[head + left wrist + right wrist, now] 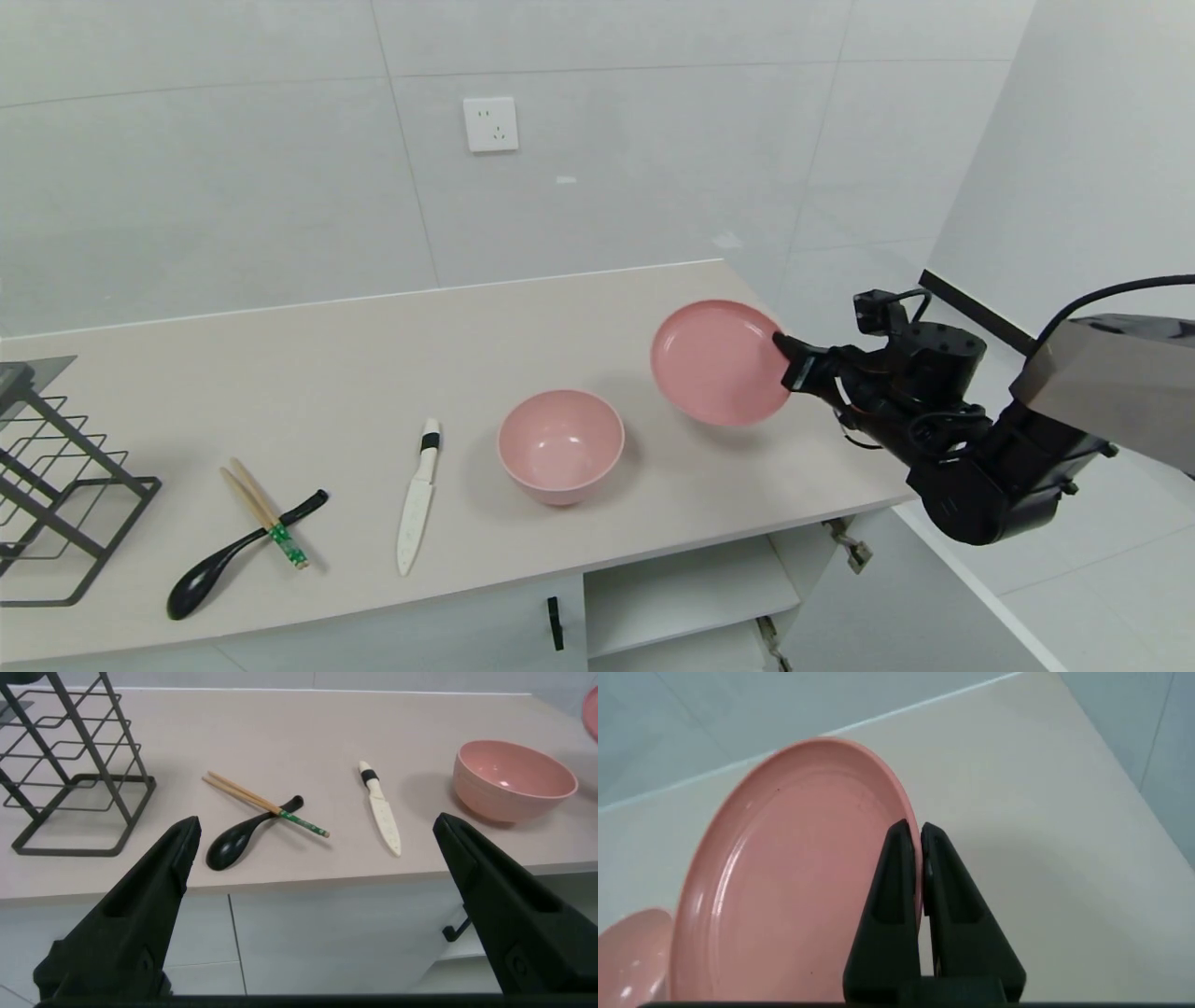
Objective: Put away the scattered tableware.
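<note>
We see the wire rack (pixel 112 539) run off the head view's left edge. From the right wrist, a picture corner cuts the pink bowl (pixel 626 957), and the right tool (pixel 920 833) hides some rim of the pink plate (pixel 785 887).

Tableware in a row along the desk (pixel 373 345), left to right.
A wire rack (pixel 65 495) stands at the left end; then chopsticks (pixel 264 515) crossing a spoon (pixel 210 571), a knife (pixel 416 504), a bowl (pixel 560 448), and rightmost a tilted plate (pixel 719 362), its right rim between the fingers of the right gripper (pixel 789 355).
</note>
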Tool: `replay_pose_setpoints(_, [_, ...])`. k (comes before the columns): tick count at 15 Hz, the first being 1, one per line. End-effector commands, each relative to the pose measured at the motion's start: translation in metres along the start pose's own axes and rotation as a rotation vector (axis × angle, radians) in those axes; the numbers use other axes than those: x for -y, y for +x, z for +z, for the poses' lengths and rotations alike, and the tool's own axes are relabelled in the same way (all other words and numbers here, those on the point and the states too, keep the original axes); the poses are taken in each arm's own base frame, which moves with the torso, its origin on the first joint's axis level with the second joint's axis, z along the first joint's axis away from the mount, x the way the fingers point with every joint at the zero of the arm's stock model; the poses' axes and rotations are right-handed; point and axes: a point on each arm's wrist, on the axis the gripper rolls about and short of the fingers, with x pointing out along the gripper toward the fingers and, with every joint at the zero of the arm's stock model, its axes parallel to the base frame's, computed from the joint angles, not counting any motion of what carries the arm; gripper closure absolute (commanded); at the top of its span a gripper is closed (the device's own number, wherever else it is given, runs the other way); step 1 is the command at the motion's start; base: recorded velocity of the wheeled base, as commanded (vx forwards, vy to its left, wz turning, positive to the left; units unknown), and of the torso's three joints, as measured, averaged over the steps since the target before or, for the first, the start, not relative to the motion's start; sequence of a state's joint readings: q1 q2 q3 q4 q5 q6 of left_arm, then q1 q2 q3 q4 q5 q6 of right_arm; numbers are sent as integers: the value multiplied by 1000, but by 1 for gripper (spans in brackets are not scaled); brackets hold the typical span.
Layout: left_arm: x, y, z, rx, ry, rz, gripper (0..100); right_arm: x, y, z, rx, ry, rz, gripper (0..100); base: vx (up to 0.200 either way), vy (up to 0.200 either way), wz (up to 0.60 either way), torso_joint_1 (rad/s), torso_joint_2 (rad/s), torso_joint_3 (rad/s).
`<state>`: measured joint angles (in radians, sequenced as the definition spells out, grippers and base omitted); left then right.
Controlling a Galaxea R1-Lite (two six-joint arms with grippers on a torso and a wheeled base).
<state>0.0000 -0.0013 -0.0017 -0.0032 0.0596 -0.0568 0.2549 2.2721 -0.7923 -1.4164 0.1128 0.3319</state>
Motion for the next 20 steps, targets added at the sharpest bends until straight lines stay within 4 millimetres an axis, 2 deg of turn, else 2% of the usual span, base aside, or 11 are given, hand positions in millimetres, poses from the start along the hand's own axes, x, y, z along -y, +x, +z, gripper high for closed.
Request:
replay_pose_setpoints(1, [0, 0, 0, -2, 0, 0, 0, 1, -9, -1, 6, 21, -6, 100, 0, 0, 0, 0, 0, 0])
replay_pose_setpoints(2, [0, 0, 0, -1, 8, 3, 0, 4, -19, 0, 61, 35, -1, 100, 0, 0, 0, 0, 0, 0])
replay_pose_setpoints(4, [0, 0, 0, -3, 28, -3, 0, 12, -30, -2, 44, 34, -57, 100, 0, 0, 0, 0, 0, 0])
replay_pose_setpoints(7, [0, 0, 0, -5, 65, -13, 0, 2, -34, 28, 134, 23, -26, 100, 0, 0, 0, 0, 0, 0])
replay_pose_setpoints(11, [0, 0, 0, -5, 72, -21, 0, -2, -47, 37, 145, 22, -25, 100, 0, 0, 0, 0, 0, 0])
replay_pose_setpoints(14, [1, 0, 1, 12, 87, -46, 0, -5, -60, 56, 194, 18, -23, 100, 0, 0, 0, 0, 0, 0])
replay_pose_setpoints(15, [2, 0, 8, 75, 88, -47, 0, -5, -64, 58, 197, 19, -26, 100, 0, 0, 0, 0, 0, 0])
replay_pose_setpoints(16, [3, -8, 40, 357, 99, -52, 0, -4, -73, 63, 203, 19, -34, 100, 0, 0, 0, 0, 0, 0])
replay_pose_setpoints(17, [3, -8, 40, 357, 99, -52, 0, -4, -73, 63, 203, 19, -34, 100, 0, 0, 0, 0, 0, 0])
replay_pose_setpoints(18, [4, -12, 49, 400, 120, -72, 0, 0, -75, 66, 212, 19, -44, 100, 0, 0, 0, 0, 0, 0])
replay_pose_setpoints(20, [6, -13, 58, 366, 41, -165, 0, -1, -76, 65, 208, 18, -44, 100, 0, 0, 0, 0, 0, 0])
